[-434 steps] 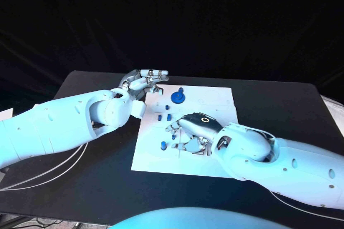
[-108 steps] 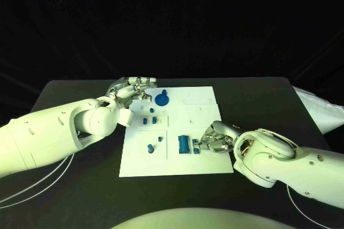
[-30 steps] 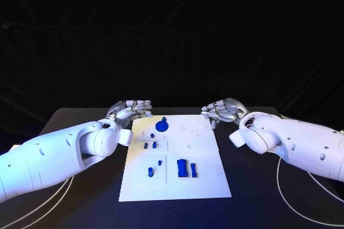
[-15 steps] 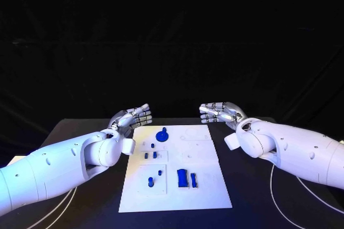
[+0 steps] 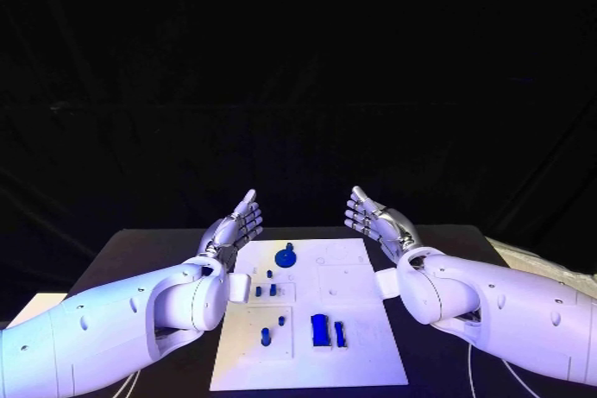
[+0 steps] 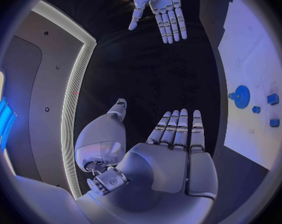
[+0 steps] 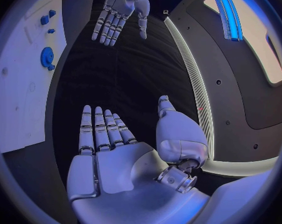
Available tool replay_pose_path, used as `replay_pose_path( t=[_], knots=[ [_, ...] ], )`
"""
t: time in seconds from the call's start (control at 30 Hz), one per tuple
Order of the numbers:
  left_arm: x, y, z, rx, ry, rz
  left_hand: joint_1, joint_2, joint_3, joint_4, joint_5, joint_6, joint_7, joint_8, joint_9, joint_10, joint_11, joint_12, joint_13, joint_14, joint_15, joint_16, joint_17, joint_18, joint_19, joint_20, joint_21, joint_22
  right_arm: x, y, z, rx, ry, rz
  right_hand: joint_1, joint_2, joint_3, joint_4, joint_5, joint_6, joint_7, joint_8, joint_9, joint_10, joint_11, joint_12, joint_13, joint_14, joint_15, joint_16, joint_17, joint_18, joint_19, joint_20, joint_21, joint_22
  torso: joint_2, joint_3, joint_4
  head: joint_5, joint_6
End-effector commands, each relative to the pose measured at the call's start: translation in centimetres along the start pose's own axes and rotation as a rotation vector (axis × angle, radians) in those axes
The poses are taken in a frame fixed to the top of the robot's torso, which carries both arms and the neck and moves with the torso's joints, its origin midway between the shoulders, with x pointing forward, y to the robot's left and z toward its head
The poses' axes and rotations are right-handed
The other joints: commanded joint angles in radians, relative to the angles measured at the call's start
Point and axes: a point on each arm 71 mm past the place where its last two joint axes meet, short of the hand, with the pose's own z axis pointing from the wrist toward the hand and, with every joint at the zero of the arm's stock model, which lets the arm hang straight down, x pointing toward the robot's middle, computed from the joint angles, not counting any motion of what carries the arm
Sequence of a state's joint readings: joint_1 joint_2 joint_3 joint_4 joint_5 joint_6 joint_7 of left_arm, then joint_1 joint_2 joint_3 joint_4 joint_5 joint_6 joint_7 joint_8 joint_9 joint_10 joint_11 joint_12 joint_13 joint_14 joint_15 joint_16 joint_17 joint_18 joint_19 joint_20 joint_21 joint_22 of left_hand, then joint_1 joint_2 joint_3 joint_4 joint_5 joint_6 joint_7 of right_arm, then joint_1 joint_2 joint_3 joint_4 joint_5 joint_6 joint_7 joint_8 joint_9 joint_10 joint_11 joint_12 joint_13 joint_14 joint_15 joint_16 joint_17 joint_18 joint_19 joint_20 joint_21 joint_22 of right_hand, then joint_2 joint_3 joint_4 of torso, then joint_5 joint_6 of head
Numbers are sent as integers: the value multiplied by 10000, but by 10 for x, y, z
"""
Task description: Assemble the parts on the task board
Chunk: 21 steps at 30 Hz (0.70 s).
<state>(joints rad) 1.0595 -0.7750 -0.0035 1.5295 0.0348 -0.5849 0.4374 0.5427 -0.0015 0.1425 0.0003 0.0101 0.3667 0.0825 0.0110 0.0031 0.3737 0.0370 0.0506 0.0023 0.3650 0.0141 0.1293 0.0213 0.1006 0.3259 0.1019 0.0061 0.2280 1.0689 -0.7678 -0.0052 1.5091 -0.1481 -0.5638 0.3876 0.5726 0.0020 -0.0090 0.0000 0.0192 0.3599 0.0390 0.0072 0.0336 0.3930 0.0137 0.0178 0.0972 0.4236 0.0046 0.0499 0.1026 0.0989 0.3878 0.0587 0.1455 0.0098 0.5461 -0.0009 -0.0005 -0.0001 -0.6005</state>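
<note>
The white task board (image 5: 355,287) lies in the middle of the black table. On it stand a round blue gear-like part (image 5: 286,258) at the far end, small blue pieces (image 5: 265,290) in the middle, and a larger blue block (image 5: 318,329) with a slim piece (image 5: 338,333) beside it at the near end. My left hand (image 5: 236,225) and right hand (image 5: 373,221) are raised above the board's far end, palms facing each other, fingers straight, holding nothing. The left wrist view shows my left hand (image 6: 172,149), the right hand (image 6: 160,10), the board (image 6: 253,50) and the gear (image 6: 242,95). The right wrist view shows my right hand (image 7: 110,149), the left hand (image 7: 119,10) and the gear (image 7: 46,57).
The black table (image 5: 149,251) runs out on both sides of the board. A pale cloth-like thing (image 5: 535,255) lies at the table's right edge. Black backdrop stands behind.
Both hands have risen from the board's far end and their curled fingers have straightened out flat. The camera has tilted, shifting the whole picture. The parts on the board have not moved.
</note>
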Motion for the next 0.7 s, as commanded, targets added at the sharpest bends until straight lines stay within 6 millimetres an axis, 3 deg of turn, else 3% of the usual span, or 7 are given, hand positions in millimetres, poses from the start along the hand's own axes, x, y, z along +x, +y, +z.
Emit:
replay_pose_path(
  t=[0.03, 0.07, 0.1, 0.3, 0.33, 0.63, 0.7],
  knots=[
    [-2, -7, -5, 887, -1084, 809, -1674, 15, -436, -3, -101, -1127, -825, -110, -31, -1155, -370, -506, -23, -1127, -141, -401, -213, -302, -1008, -312, -61, -702, -6, 2, -7, -322, -1693, 306, -1767, -20, 90, 0, -192, -1111, -390, -72, -336, -1210, -137, -178, -972, -1306, -46, -499, -317, -989, -1195, -587, -452, -98, -19, 9, 5, 1, 5],
    [-1, -7, -6, 915, -1130, 842, -1820, 15, -479, -3, -101, -1213, -825, -110, -31, -1255, -370, -506, -23, -1224, -141, -436, -213, -302, -1091, -1019, -61, -765, -5, 2, -9, -312, -1770, 344, -1912, -20, 90, 0, -192, -1205, -390, -72, -336, -1307, -137, -178, -972, -1411, -46, -499, -1026, -989, -1293, -587, -488, -98, -19, 9, 5, 1, 5],
    [0, -7, -8, 946, -1179, 878, -2052, 15, -537, -3, -101, -1387, -825, -110, -31, -1416, -370, -506, -23, -1380, -141, -484, -213, -1006, -1230, -1019, -61, -862, -3, 2, -11, -298, -1858, 386, -2166, -20, 90, 0, -192, -1363, -390, -72, -336, -1485, -137, -178, -972, -1601, -46, -499, -1026, -989, -1465, -587, -551, -98, -19, 9, 5, 1, 5],
    [0, -7, -9, 969, -1216, 906, -2785, 15, -721, -3, -101, -1883, -825, -110, -31, -1917, -370, -506, -23, -1874, -141, -1293, -213, -1006, -1663, -1019, -61, -1171, -2, 2, -13, -283, -1949, 428, -2936, -20, 90, 0, -192, -1849, -390, -72, -336, -2006, -137, -178, -972, -2170, -46, -499, -1026, -989, -1986, -587, -750, -98, -19, 9, 5, 1, 5],
    [0, -7, -9, 969, -1216, 906, -2888, 15, -1425, -3, -101, -1952, -825, -110, -31, -1988, -370, -506, -23, -1946, -141, -1293, -213, -1006, -1712, -1019, -61, -1212, -2, 2, -13, -283, -1949, 428, -3045, -20, 90, 0, -192, -1917, -390, -72, -336, -2085, -137, -178, -972, -2253, -46, -499, -1026, -989, -2062, -587, -1455, -98, -19, 9, 5, 1, 5],
    [0, -7, -9, 969, -1216, 906, -3691, 15, -1425, -3, -101, -2498, -825, -110, -31, -2544, -370, -506, -23, -2488, -141, -1293, -213, -1006, -2205, -1019, -61, -1554, -2, 2, -13, -283, -1949, 428, -3903, -20, 90, 0, -192, -2461, -390, -72, -336, -2676, -137, -178, -972, -2895, -46, -499, -1026, -989, -2640, -587, -1455, -98, -19, 9, 5, 1, 5],
    [0, -7, -9, 969, -1216, 906, -3810, 15, -1425, -3, -101, -2572, -825, -110, -31, -2626, -370, -506, -23, -2564, -141, -1293, -213, -1006, -2264, -1019, -61, -2280, -2, 2, -13, -283, -1949, 428, -4016, -20, 90, 0, -192, -2531, -390, -72, -336, -2760, -137, -178, -972, -2978, -46, -499, -1026, -989, -2728, -587, -1455, -98, -19, 9, 5, 1, 5]
  ],
)
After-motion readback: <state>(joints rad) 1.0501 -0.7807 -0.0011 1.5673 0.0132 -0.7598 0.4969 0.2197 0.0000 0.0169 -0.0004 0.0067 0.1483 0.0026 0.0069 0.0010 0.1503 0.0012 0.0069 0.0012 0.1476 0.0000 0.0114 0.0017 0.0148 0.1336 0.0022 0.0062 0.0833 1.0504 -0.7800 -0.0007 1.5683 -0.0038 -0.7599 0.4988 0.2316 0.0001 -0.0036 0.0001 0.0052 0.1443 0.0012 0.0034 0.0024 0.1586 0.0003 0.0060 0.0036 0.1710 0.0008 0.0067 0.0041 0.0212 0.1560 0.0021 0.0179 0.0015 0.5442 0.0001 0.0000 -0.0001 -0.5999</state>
